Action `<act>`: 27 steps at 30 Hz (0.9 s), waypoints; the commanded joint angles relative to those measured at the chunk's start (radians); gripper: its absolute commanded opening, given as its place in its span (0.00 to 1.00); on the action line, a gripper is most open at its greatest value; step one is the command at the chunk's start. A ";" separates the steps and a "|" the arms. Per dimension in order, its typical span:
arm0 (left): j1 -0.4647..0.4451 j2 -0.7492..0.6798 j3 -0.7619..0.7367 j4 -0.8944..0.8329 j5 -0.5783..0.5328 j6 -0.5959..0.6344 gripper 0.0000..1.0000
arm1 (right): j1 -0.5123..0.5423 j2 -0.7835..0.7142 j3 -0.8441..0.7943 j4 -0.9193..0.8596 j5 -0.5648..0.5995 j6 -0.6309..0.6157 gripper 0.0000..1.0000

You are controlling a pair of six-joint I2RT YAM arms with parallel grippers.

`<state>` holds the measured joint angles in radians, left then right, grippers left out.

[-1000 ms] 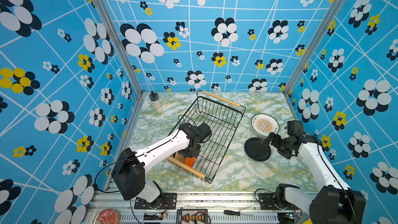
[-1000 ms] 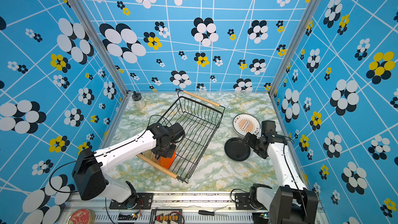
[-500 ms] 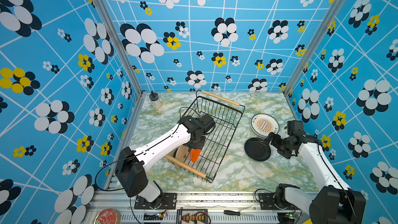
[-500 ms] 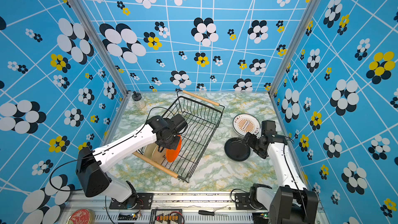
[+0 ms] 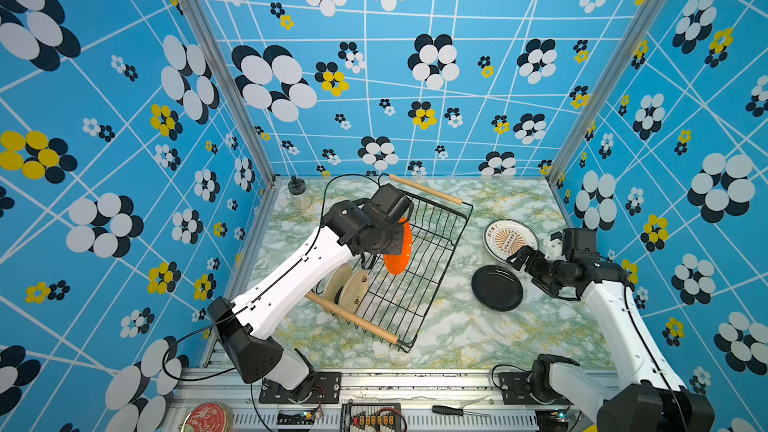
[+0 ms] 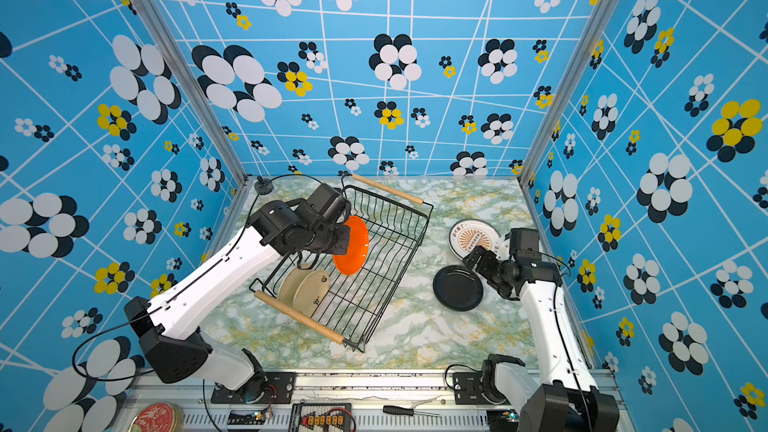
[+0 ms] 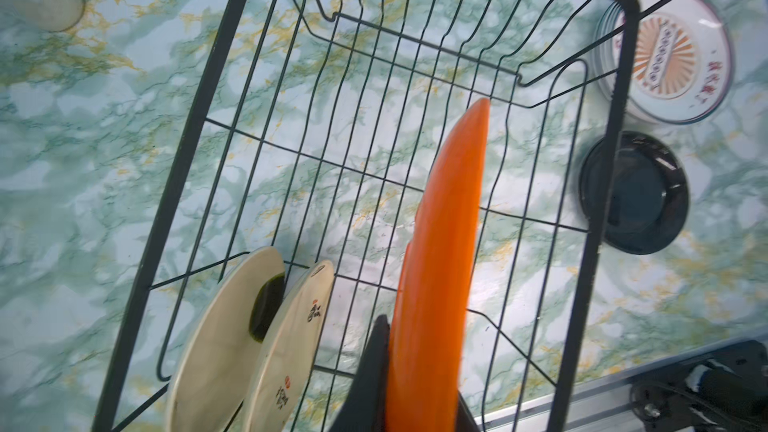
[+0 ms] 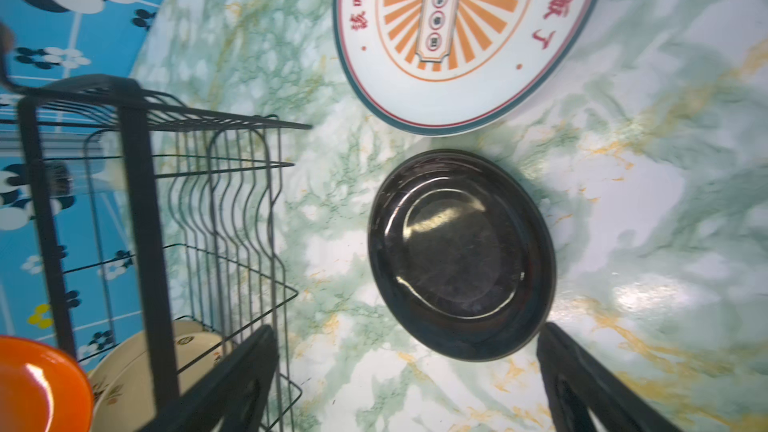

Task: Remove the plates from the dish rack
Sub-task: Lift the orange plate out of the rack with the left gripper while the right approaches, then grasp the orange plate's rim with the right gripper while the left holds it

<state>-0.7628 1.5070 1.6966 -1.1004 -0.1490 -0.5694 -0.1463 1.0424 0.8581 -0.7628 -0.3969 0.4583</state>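
**Q:** orange plate (image 5: pixel 398 249) out yet?

**A:** I'm lifting it, left end effector (image 7: pixel 419 361) clenching its rim; it's riding higher than a second ago, probably clearing the dish rack (image 5: pixel 351 317). Right end effector (image 8: pixel 405 371) is rising, released.

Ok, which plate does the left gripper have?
The orange plate, edge-on in the left gripper. The two cream plates stand in the dish rack; the black plate and printed plate lie on the table.

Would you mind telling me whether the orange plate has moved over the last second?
Yes. Held by the left end effector, the orange plate has risen away from the near wooden handle of the dish rack, towards the far handle.
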 commanded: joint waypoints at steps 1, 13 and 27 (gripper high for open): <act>0.010 -0.056 -0.028 0.231 0.153 -0.102 0.02 | 0.008 -0.030 0.019 0.072 -0.244 0.072 0.99; 0.005 -0.072 -0.226 0.798 0.393 -0.384 0.03 | 0.104 -0.096 -0.023 0.535 -0.507 0.449 0.99; -0.052 0.040 -0.222 0.945 0.443 -0.491 0.03 | 0.191 -0.012 0.016 0.702 -0.508 0.561 0.69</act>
<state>-0.8062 1.5242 1.4673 -0.2386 0.2573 -1.0225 0.0326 1.0203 0.8516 -0.1390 -0.8783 0.9825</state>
